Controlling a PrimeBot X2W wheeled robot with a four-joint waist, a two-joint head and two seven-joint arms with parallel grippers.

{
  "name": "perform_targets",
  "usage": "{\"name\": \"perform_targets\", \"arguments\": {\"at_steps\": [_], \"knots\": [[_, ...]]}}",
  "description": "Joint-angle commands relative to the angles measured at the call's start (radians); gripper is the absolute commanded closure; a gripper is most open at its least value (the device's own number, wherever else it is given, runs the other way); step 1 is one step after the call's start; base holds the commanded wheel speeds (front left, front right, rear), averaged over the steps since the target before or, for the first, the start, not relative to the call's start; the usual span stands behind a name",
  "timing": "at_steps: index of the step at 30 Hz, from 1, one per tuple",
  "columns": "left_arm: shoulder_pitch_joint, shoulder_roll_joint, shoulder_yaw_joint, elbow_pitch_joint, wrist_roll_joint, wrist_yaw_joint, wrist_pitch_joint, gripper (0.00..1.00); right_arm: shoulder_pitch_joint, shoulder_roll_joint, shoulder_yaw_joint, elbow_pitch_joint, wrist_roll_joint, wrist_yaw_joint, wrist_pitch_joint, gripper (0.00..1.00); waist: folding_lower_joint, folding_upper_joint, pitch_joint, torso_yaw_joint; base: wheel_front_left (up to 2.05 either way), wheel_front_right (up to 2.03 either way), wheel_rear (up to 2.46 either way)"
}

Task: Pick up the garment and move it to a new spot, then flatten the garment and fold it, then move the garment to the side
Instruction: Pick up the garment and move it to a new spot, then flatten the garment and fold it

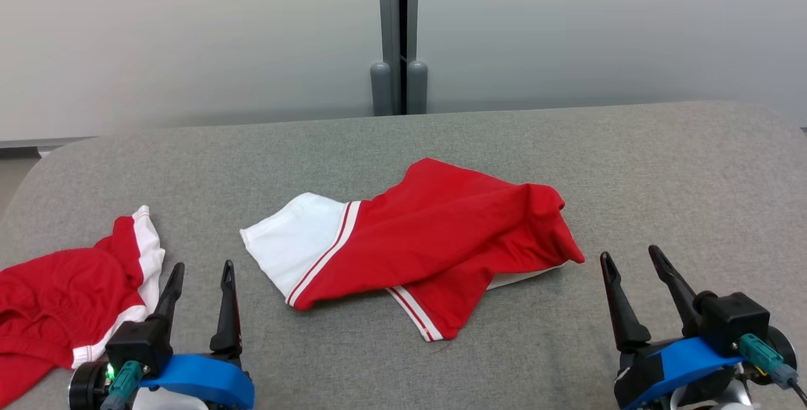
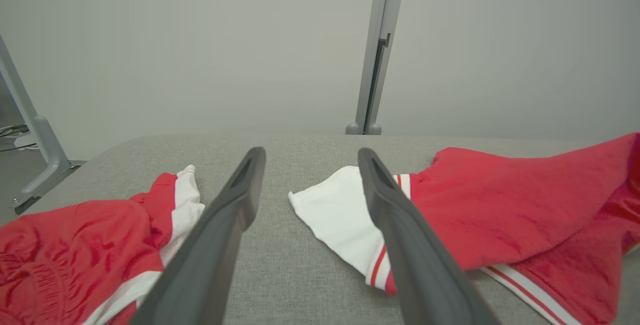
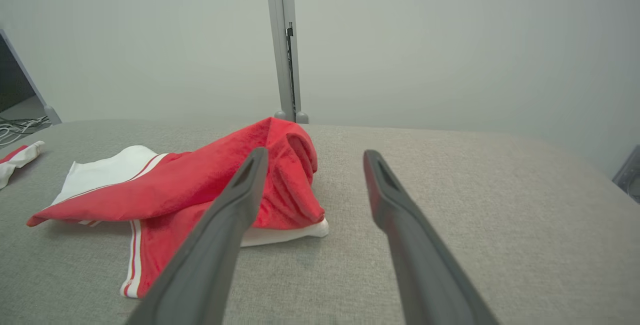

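A red garment [image 1: 435,233] with white panels and red-white stripes lies loosely crumpled at the middle of the grey padded table [image 1: 662,170]. It also shows as the garment [image 2: 500,215] on the right of the left wrist view and the garment [image 3: 200,185] left of centre in the right wrist view. My left gripper [image 1: 202,268] stands open at the lower left, short of the garment's white end, nothing between its fingers. My right gripper [image 1: 630,257] stands open at the lower right, just right of the garment's bunched red end. Both grippers [image 2: 307,157] [image 3: 312,157] hover above the table.
A second red and white garment [image 1: 69,296] lies bunched at the table's left edge, beside my left gripper. A grey post [image 1: 398,38] rises behind the table's far edge against a pale wall. Bare table surface stretches to the right and far side.
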Motion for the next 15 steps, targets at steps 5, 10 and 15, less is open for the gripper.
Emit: {"name": "perform_targets", "arguments": {"at_steps": [5, 10, 15], "knots": [[0.047, 0.012, -0.003, -0.020, -0.007, 0.016, 0.020, 0.00, 0.042, 0.000, -0.007, -0.021, 0.005, 0.000, 0.015, 0.00, 0.0001, 0.0000, -0.032, -0.015, 0.00, 0.00, 0.00], [0.066, 0.022, -0.005, -0.040, -0.011, 0.021, 0.033, 0.00, 0.051, 0.000, -0.006, -0.036, 0.009, 0.000, 0.020, 0.00, 0.0001, 0.0000, -0.038, -0.017, 0.00, 0.00, 0.00], [0.074, 0.021, -0.010, -0.054, -0.015, 0.026, 0.040, 0.00, 0.053, 0.000, -0.008, -0.045, 0.012, 0.000, 0.021, 0.00, 0.0001, 0.0000, -0.037, -0.015, 0.00, 0.00, 0.00]]}}
